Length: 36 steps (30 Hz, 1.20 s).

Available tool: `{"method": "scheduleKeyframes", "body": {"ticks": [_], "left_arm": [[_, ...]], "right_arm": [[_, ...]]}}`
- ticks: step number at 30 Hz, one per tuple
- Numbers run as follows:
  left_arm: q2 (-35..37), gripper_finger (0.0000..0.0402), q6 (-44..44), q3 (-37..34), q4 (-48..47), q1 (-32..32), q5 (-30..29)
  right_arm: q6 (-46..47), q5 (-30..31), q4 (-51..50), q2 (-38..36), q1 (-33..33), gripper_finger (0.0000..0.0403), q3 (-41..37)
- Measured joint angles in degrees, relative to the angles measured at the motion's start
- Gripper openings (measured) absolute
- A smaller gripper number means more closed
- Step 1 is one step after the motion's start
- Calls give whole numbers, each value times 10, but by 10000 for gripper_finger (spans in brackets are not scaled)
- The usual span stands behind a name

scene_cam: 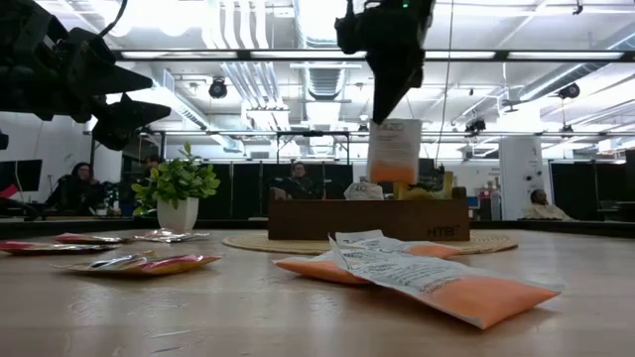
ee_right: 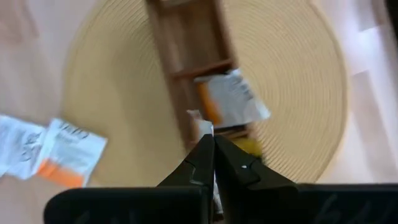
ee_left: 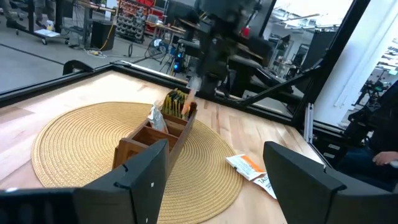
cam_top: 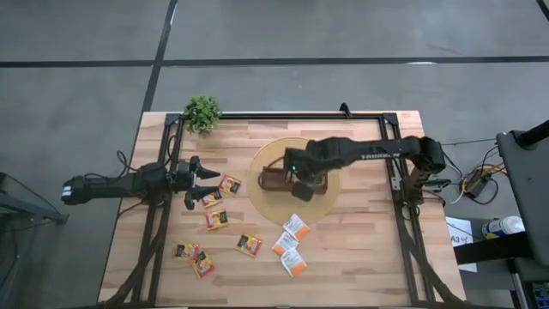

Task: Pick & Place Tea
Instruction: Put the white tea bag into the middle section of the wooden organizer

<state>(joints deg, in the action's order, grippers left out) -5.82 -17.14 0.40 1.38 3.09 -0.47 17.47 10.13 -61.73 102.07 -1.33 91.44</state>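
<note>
Tea sachet in hand: small flat square white-and-orange paper tea sachet [scene_cam: 394, 151] hangs by its upper edge from the right tool [scene_cam: 384, 107], above the long dark-brown divided wooden box [scene_cam: 368, 218].
Right tool: fingers pressed fully together on the sachet's thin edge; in the right wrist view only a pale sliver [ee_right: 204, 127] shows at the fingertips.
Left tool: [cam_top: 199, 183] jaws standing wide apart with nothing between them, raised over the left part of the worktop [cam_top: 360, 249] among the loose sachets.
Box: sits on a round woven straw mat [cam_top: 322, 203]; a white-orange sachet and something yellow-green already stand in its compartments.
Other tea: white-orange sachets [cam_top: 294, 227] lie flat near the mat's edge; yellow-red-black sachets [cam_top: 217, 220] lie scattered on the left side.
Handling: judged very light, thin and limp, likely to swing or bend when pinched; the glossy wrapper may slip.
Where to grip: a top edge or corner, pinched firmly, seems best, so that the body hangs straight down into a slot.
Risk: a flat-lying sachet offers little edge to catch.
Bystander items: small green potted plant [cam_top: 202, 112] at the far corner.
</note>
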Motion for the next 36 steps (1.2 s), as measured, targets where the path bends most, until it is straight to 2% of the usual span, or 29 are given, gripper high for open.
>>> {"method": "scheduleKeyframes", "body": {"ticks": [12, 26, 36], "left_arm": [[0, 257, 0, 0, 0, 0, 0], [0, 257, 0, 0, 0, 0, 0], [0, 257, 0, 0, 0, 0, 0]], "right_arm": [[-101, -8, 2, 56, -66, 8, 76], [-147, -46, -13, 159, -69, 8, 115], [-164, -48, -19, 171, -69, 9, 121]]}}
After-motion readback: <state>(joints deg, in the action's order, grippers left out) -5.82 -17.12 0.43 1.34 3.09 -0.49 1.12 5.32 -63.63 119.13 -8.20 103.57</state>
